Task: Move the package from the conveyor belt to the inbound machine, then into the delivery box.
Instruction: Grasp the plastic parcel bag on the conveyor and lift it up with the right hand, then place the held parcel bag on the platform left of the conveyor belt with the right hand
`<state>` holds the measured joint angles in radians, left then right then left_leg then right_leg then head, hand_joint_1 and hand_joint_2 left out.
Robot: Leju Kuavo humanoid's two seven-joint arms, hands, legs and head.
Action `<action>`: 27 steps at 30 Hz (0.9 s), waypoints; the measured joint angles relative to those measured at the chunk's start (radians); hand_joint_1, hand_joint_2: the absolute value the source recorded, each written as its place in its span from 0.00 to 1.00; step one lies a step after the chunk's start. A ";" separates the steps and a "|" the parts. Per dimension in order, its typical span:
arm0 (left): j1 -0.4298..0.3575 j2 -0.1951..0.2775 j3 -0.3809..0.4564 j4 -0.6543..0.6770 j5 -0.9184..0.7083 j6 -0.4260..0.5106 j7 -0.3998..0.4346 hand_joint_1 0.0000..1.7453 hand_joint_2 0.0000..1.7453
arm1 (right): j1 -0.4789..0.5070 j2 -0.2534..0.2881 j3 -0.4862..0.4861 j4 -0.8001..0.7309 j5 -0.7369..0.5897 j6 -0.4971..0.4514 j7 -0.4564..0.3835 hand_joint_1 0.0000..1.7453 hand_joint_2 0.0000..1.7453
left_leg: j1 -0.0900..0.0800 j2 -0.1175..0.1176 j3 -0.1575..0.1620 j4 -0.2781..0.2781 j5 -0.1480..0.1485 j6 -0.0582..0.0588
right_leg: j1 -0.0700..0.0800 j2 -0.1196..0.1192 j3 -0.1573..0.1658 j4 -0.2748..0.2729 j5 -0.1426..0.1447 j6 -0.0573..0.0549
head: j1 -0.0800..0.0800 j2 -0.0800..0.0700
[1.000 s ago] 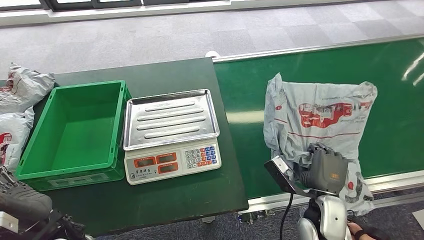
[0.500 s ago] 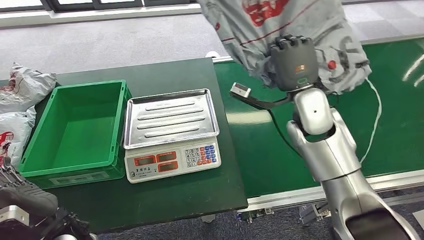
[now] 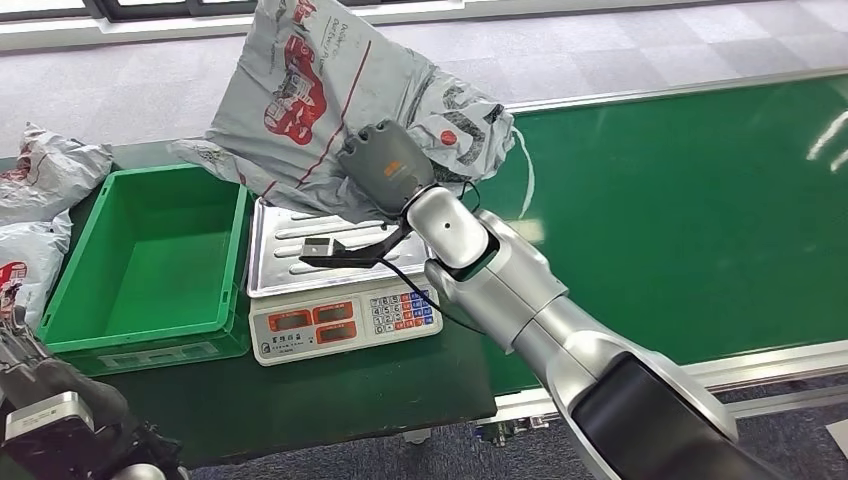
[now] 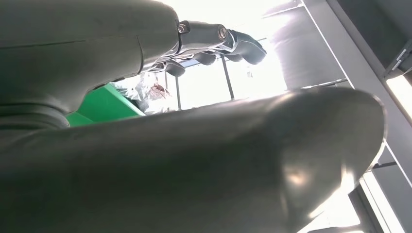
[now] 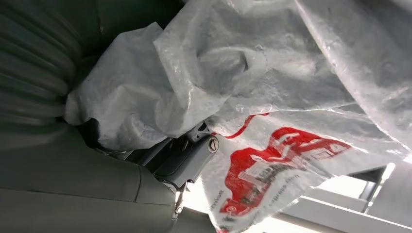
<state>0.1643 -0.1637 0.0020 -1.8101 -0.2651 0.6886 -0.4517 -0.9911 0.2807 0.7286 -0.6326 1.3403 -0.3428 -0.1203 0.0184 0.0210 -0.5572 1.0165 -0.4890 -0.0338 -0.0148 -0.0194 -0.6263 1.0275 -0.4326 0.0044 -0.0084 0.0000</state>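
Transfer phase, conveyor to weighing station. The right hand grips a grey courier package printed with red artwork; a second earlier this package lay flat on the green conveyor belt with the hand just closing on its near edge, half a second ago it had been lifted high over the belt's left end, and now it hangs in the air above the far part of the inbound machine, a steel-platter scale with a keypad on its near face. The package is clear of the belt and does not yet rest on the platter; its left corner overhangs the far right corner of the green delivery box, which stands just left of the scale on the dark bench. In the right wrist view the crumpled film is bunched against the palm, confirming a firm hold. The left hand is seen low at the near left, its fingers extended with nothing between them. Two further grey parcels lie left of the box. Judged from this layout, the first leg of the task is nearly done: what remains is to lower and release the package onto the platter, then carry it on to the box. The loose film may drape over the box rim on descent.
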 joint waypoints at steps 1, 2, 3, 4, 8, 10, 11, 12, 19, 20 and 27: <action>0.001 -0.001 0.001 0.001 -0.002 0.000 0.000 0.00 0.00 | -0.002 0.009 0.003 0.009 -0.003 0.001 -0.003 1.00 1.00 | 0.000 0.000 0.000 0.000 0.000 0.000 | 0.000 0.000 0.000 0.000 0.000 0.000 | 0.000 0.000; 0.002 -0.001 0.001 0.002 -0.004 0.000 0.000 0.00 0.00 | -0.004 0.017 0.006 0.017 -0.006 0.001 -0.004 1.00 1.00 | 0.000 0.000 0.000 0.000 0.000 0.000 | 0.000 0.000 0.000 0.000 0.000 0.000 | 0.000 0.000; 0.003 -0.002 0.002 0.002 -0.004 0.000 0.001 0.00 0.00 | -0.005 0.022 0.008 0.023 -0.007 0.002 -0.004 1.00 1.00 | 0.000 0.000 0.000 0.000 0.000 0.000 | 0.000 0.000 0.000 0.000 0.000 0.000 | 0.000 0.000; 0.005 -0.002 0.002 0.002 -0.004 0.000 0.002 0.00 0.00 | -0.005 0.027 0.009 0.028 -0.009 0.003 -0.004 1.00 1.00 | 0.000 0.000 0.000 0.000 0.000 0.000 | 0.000 0.000 0.000 0.000 0.000 0.000 | 0.000 0.000; 0.007 -0.003 0.003 0.002 -0.005 0.000 0.003 0.00 0.00 | -0.007 0.038 0.012 0.044 -0.012 0.005 -0.004 1.00 1.00 | 0.000 -0.001 0.000 0.000 0.000 0.000 | 0.000 0.000 0.000 0.000 0.000 0.000 | 0.000 0.000; 0.007 -0.003 0.004 0.003 -0.005 0.000 0.003 0.00 0.00 | -0.008 0.041 0.012 0.050 -0.013 0.005 -0.005 1.00 1.00 | 0.000 -0.001 0.000 0.000 0.000 0.000 | 0.000 0.000 0.000 0.000 0.000 0.000 | 0.000 0.000; 0.008 -0.003 0.004 0.003 -0.005 0.000 0.003 0.00 0.00 | -0.008 0.042 0.012 0.053 -0.014 0.005 -0.005 1.00 1.00 | 0.000 -0.001 0.000 0.000 0.000 0.000 | 0.000 0.000 0.000 0.000 0.000 0.000 | 0.000 0.000; 0.008 -0.004 0.005 0.003 -0.006 0.000 0.004 0.00 0.00 | -0.008 0.044 0.012 0.055 -0.020 0.005 -0.008 1.00 1.00 | 0.000 -0.001 0.000 0.000 0.000 0.000 | 0.000 0.000 0.000 0.000 0.000 0.000 | 0.000 0.000; -0.002 -0.023 0.016 0.020 -0.073 0.000 0.035 0.00 0.00 | 0.002 0.062 -0.001 0.047 -0.419 0.122 -0.171 1.00 1.00 | 0.000 -0.001 0.000 0.000 0.000 0.000 | 0.000 0.000 -0.001 0.000 0.000 0.000 | 0.000 0.000; -0.008 -0.025 0.016 0.027 -0.078 0.000 0.039 0.00 0.00 | 0.010 0.063 -0.013 0.043 -0.507 0.158 -0.213 1.00 1.00 | 0.000 -0.001 0.000 0.000 0.000 0.000 | 0.000 0.000 -0.001 0.000 0.000 0.000 | 0.000 0.000; -0.034 -0.026 0.002 0.064 -0.072 0.000 0.073 0.00 0.00 | 0.090 0.040 -0.098 0.039 -0.751 0.237 -0.359 0.00 1.00 | 0.000 0.000 0.000 0.000 0.000 0.000 | 0.000 0.001 -0.001 -0.001 0.000 0.000 | 0.000 0.000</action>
<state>0.1303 -0.1900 0.0036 -1.7457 -0.3376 0.6889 -0.3790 -0.9009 0.3208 0.6311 -0.5936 0.5893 -0.1060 -0.4796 0.0180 0.0209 -0.5572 1.0168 -0.4892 -0.0339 -0.0149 -0.0188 -0.6274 1.0268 -0.4324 0.0043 -0.0084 0.0000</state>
